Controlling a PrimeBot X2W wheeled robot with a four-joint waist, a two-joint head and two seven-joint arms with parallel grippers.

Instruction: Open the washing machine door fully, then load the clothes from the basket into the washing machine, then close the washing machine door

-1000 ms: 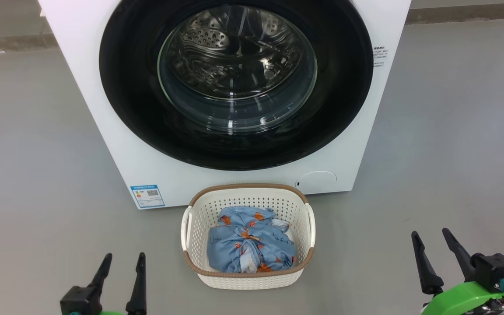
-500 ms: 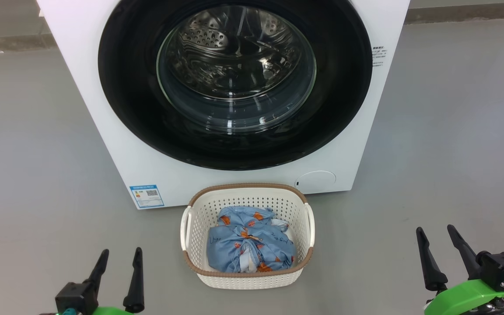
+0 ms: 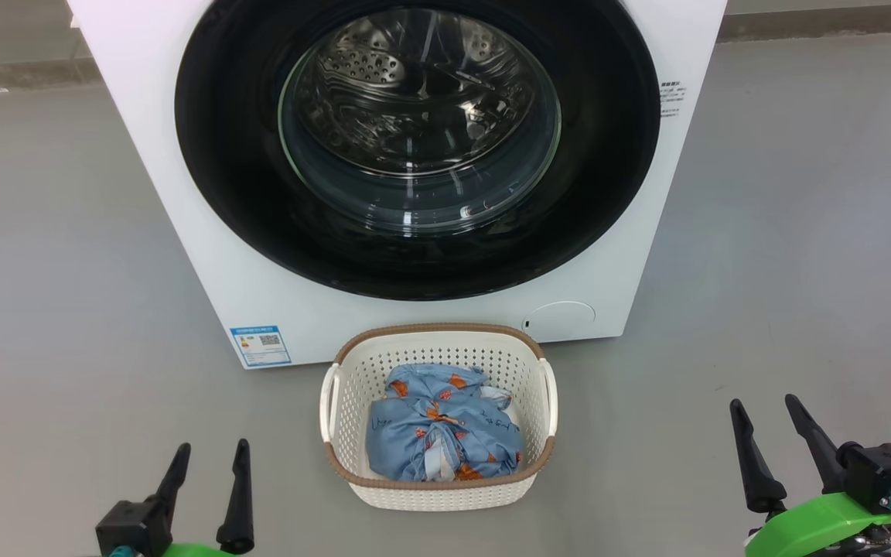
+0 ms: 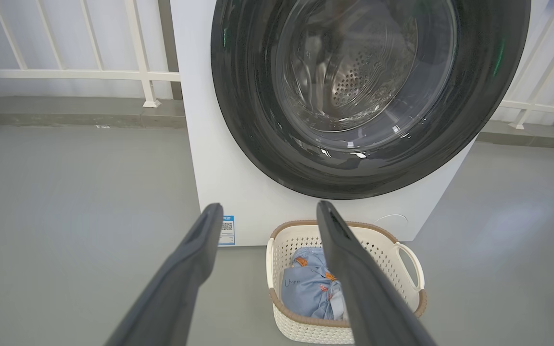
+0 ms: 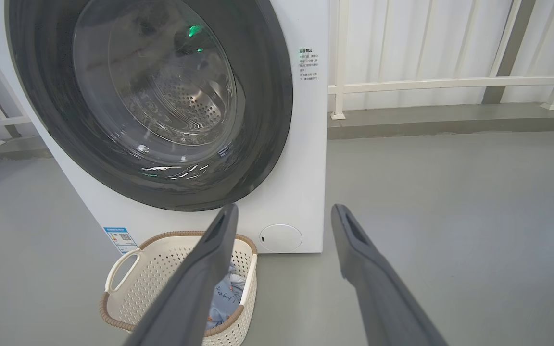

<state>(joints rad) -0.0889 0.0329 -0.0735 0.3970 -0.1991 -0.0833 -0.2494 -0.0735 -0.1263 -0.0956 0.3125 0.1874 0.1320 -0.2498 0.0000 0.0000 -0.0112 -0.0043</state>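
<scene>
Grey floor (image 3: 66, 271) bears the basket (image 3: 445, 495) of clothes (image 3: 438, 437) before the washing machine (image 3: 260, 309)

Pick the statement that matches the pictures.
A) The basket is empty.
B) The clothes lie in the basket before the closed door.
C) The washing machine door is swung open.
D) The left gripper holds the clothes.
B: the clothes sit bundled in the basket, which stands on the floor in front of the washing machine, whose door is shut.
</scene>
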